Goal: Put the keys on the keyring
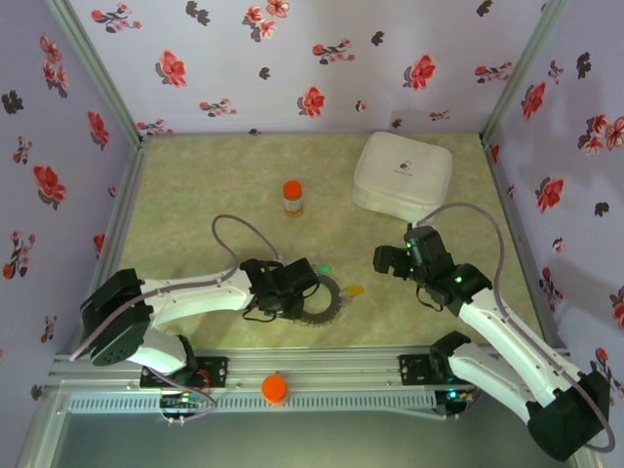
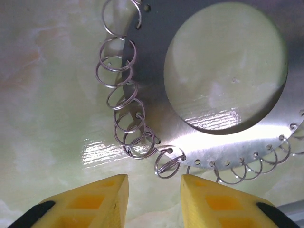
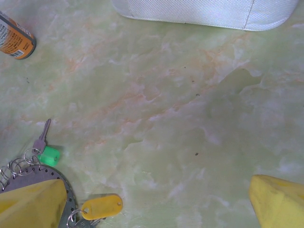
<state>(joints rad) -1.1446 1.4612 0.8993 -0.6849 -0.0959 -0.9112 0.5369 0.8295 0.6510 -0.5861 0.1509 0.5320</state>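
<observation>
Low over the keyring (image 2: 156, 57), left gripper (image 2: 154, 179) face-down

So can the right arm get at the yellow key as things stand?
Probably yes: the right claw is open, the yellow key lies on the table beside the ring, nothing between them.

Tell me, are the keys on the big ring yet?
Maybe partly. The green key and the yellow tag lie at the edge of the keyring, beside its little wire loops; whether they are hooked on, I cannot tell. In hand: the left gripper, open, sits just short of one loop. The right gripper is open and empty. Left: any threading not done.
</observation>
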